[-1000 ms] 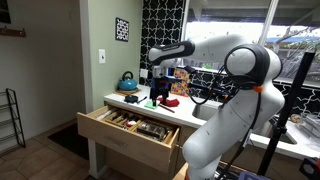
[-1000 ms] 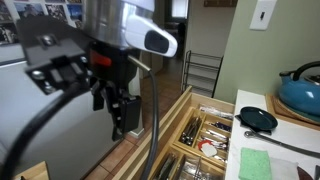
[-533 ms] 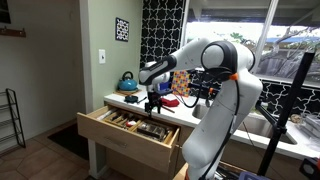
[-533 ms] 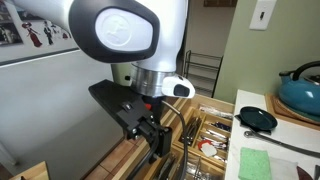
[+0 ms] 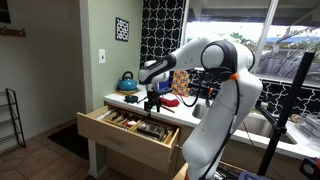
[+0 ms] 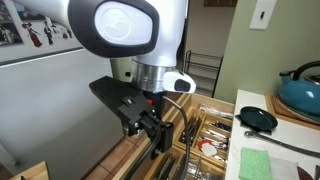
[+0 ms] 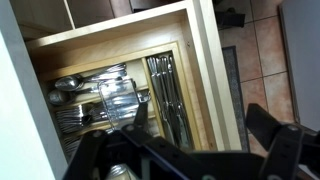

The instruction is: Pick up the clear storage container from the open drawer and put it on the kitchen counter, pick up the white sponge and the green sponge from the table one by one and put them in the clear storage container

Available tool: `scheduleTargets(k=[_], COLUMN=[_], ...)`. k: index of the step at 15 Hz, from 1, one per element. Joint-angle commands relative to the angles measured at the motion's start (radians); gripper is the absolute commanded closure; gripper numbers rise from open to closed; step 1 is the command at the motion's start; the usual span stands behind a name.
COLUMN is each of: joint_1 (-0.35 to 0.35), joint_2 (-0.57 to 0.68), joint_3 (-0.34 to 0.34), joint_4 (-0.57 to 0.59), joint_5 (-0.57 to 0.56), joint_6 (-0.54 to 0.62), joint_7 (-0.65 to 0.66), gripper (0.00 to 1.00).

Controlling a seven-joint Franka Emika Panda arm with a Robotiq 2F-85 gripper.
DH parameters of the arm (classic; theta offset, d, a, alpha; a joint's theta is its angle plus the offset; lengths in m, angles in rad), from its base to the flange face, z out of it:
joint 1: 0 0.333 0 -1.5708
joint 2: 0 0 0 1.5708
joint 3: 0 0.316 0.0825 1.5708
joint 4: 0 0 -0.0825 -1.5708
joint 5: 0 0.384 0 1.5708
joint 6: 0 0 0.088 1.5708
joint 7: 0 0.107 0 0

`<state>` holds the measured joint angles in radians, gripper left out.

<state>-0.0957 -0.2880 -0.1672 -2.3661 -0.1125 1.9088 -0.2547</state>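
Drawer [image 5: 130,136] stands open below the counter [image 5: 114,100], gripper [image 5: 152,102] directly over it. Wrist view: container [image 7: 122,98] sits mid-drawer, apparently on the tray; cutlery [image 7: 75,100] left of it, long utensils [image 7: 165,85] right. On the counter: kettle [image 6: 300,92] at back, pan [image 6: 258,119] before it, sponge [image 6: 255,163] nearest the camera.

Both exterior views and the downward-looking wrist view share the open drawer [image 5: 125,143].

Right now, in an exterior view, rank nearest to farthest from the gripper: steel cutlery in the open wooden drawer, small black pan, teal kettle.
1. Steel cutlery, in the open wooden drawer by the gripper.
2. Small black pan, on the counter beside the drawer.
3. Teal kettle, farther back.
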Motion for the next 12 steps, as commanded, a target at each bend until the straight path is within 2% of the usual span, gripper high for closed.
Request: scheduleTargets(k=[1,9,12], joint_1=[-0.011,-0.053,-0.076], joint_2=[0.075,0.277,0.347], joint_3=[-0.02,-0.066,-0.061], joint_4=[0.019,0.058,0.089], joint_5=[-0.004,0.063,0.133], joint_6=[0.033,0.169,0.258], joint_7=[-0.072,-0.212,-0.239], gripper=[0.0,0.0,0.0])
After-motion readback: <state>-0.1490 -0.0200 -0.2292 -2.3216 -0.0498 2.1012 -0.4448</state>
